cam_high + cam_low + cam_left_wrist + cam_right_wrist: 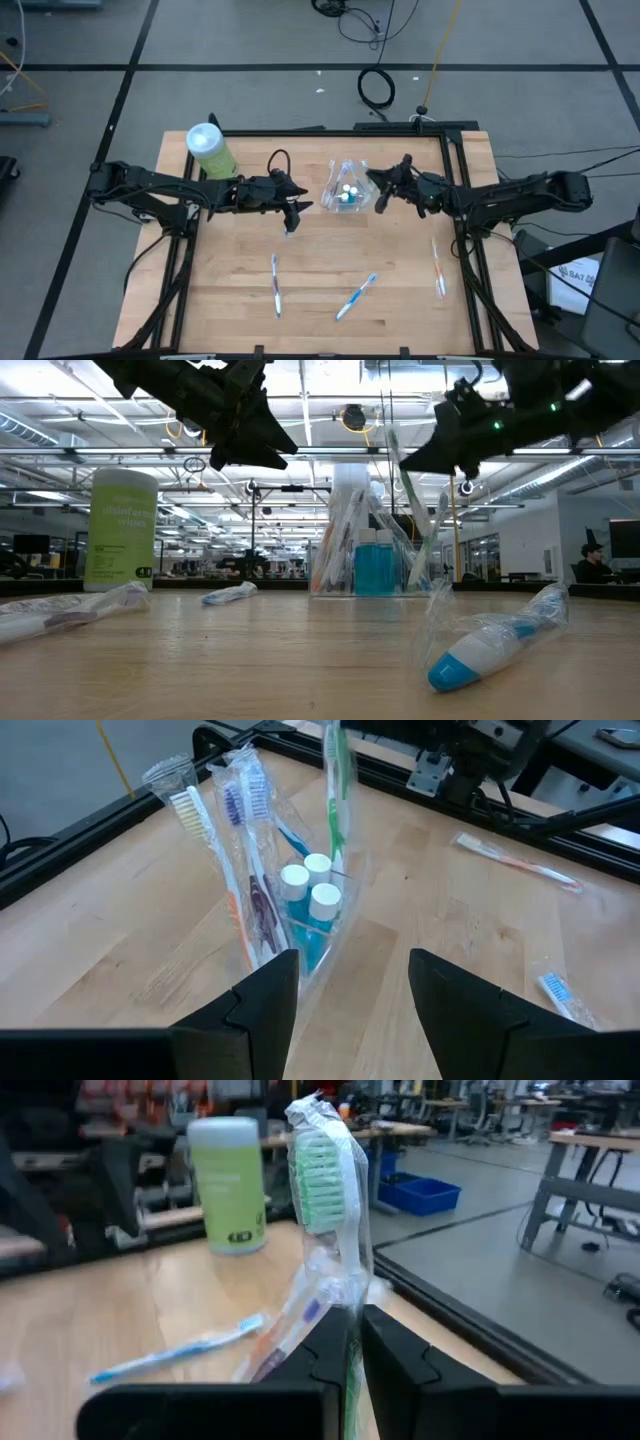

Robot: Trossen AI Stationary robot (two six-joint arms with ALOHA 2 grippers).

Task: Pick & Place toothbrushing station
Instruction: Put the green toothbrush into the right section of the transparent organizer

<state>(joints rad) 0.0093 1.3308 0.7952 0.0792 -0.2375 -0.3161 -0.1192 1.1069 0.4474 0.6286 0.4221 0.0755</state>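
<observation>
The clear plastic cup stands at the table's 12 o'clock, holding wrapped toothbrushes and teal white-capped tubes. The right gripper, at its 3 o'clock, pinches a wrapped green toothbrush, bristles seen only from the right wrist. The left gripper, at 8 o'clock, gapes empty.

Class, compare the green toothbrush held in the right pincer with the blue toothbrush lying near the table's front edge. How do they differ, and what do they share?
The green toothbrush stands upright over the clear cup, clamped in the right pincer; the blue toothbrush lies flat on the table, untouched. The green one has green bristles and a green-and-white handle; the blue one's handle is blue. Both are sealed in clear wrappers.
</observation>
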